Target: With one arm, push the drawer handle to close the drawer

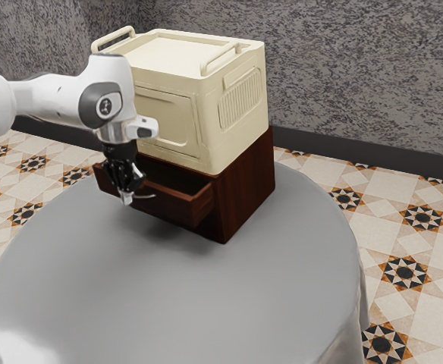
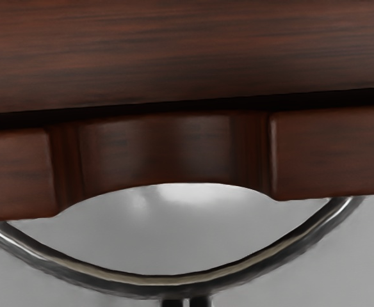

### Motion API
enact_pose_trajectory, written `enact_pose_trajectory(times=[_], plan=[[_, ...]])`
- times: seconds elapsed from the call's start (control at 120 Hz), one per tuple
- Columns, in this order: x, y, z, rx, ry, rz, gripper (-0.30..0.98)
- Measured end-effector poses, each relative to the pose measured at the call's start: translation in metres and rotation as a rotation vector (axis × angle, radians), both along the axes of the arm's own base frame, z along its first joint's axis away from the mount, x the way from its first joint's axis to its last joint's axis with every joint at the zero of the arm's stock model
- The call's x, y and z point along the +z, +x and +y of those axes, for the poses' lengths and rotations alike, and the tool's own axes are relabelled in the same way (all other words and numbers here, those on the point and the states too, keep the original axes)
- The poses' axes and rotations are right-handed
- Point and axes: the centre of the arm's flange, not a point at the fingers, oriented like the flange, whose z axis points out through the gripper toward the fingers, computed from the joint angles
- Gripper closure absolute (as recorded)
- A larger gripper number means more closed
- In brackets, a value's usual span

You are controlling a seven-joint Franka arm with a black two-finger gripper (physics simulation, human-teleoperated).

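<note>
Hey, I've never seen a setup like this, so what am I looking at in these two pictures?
These are simulator renders of a robot arm working at a round table covered in gray. The exterior view is taken from the arm's side; the arm reaches in from the exterior view's left. The wrist view comes from a camera on the arm's hand, looking closely at the drawer's front.

On the table stands a dark wooden cabinet with its drawer partly open. A cream-colored box with carrying handles sits on top.

The jaws at the arm's end are right by the drawer's curved metal handle. I can't tell whether they grip it. The job is to push the drawer closed.
</note>
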Motion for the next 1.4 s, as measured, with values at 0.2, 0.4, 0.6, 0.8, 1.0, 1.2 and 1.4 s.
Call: enact_pose_trajectory(times=[0.2, 0.4, 0.6, 0.8, 1.0, 1.2, 1.4], plan=[[0.009, 0.012, -0.005, -0.007, -0.004, -0.044, 0.79], [0.004, 0.021, -0.014, -0.014, -0.020, -0.086, 0.79], [-0.001, 0.027, -0.008, -0.101, -0.037, -0.127, 0.79], [-0.003, 0.032, -0.003, -0.170, -0.037, -0.163, 0.79], [-0.004, 0.035, -0.001, -0.201, -0.025, -0.184, 0.79], [-0.003, 0.037, -0.003, -0.228, -0.028, -0.204, 0.79], [-0.001, 0.039, -0.006, -0.257, -0.042, -0.227, 0.79]])
